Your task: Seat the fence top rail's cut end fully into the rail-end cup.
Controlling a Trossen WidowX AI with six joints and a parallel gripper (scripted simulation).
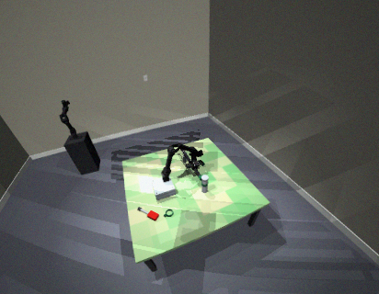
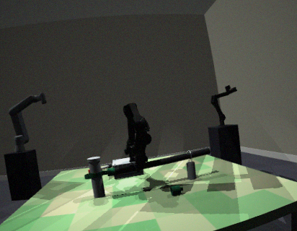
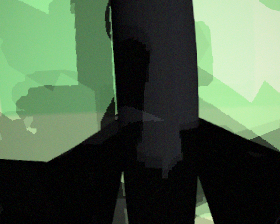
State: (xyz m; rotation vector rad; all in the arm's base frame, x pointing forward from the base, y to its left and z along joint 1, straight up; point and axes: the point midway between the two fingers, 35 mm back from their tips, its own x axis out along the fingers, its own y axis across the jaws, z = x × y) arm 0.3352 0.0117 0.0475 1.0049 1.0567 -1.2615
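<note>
The dark rail (image 2: 175, 158) (image 3: 171, 60) slants above the table, its far part through the wire loop cap on the small post (image 2: 191, 171). The big grey post (image 2: 98, 185) (image 1: 204, 187) stands upright. The green brace band (image 2: 91, 176) is around it, a bit below the post cap (image 2: 93, 159). The green rail-end cup (image 2: 111, 172) is on the rail's side of the post. The rail's near end meets the cup; how deep it sits cannot be told. My gripper (image 3: 156, 123) is shut on the rail, which runs between its fingers. The cut end is out of the wrist view.
A white box (image 1: 164, 189) (image 2: 121, 162) is by my arm's base. A red-headed tool (image 1: 153, 215) and a green ring (image 1: 168, 213) lie on the table. A dark green piece (image 2: 176, 190) lies below the rail. Other arms stand on black pedestals (image 1: 83, 153) (image 2: 23, 175) beyond the table.
</note>
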